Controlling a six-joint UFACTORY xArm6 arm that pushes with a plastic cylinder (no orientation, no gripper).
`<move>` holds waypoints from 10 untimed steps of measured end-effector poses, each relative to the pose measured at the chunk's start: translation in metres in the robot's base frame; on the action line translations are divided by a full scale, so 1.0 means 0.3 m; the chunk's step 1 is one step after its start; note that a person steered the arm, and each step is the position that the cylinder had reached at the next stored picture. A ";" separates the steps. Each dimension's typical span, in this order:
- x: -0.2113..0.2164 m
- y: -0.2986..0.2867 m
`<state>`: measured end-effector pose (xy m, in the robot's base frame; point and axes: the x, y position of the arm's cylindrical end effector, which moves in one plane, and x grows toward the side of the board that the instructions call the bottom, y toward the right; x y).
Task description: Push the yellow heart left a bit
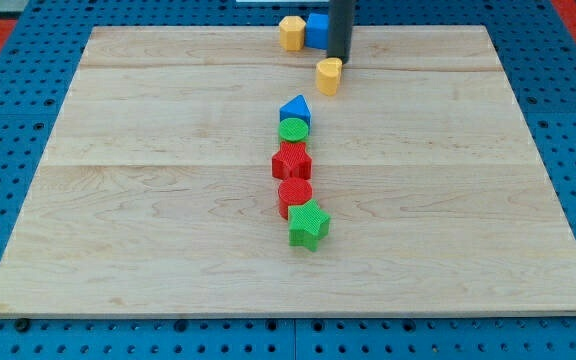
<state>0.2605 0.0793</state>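
The yellow heart (328, 75) lies near the top middle of the wooden board (168, 200). My tip (340, 60) stands just above and slightly right of it, touching or nearly touching its upper right edge. The rod rises out of the view's top. A yellow hexagon (291, 32) and a blue cube (316, 30) sit side by side at the top edge, left of the rod.
A chain of blocks runs down the middle: a blue triangular block (295, 110), a green round block (293, 130), a red star (291, 161), a red round block (295, 193) and a green star (308, 224). Blue pegboard surrounds the board.
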 end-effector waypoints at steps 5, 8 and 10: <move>0.125 -0.057; 0.094 -0.165; 0.094 -0.302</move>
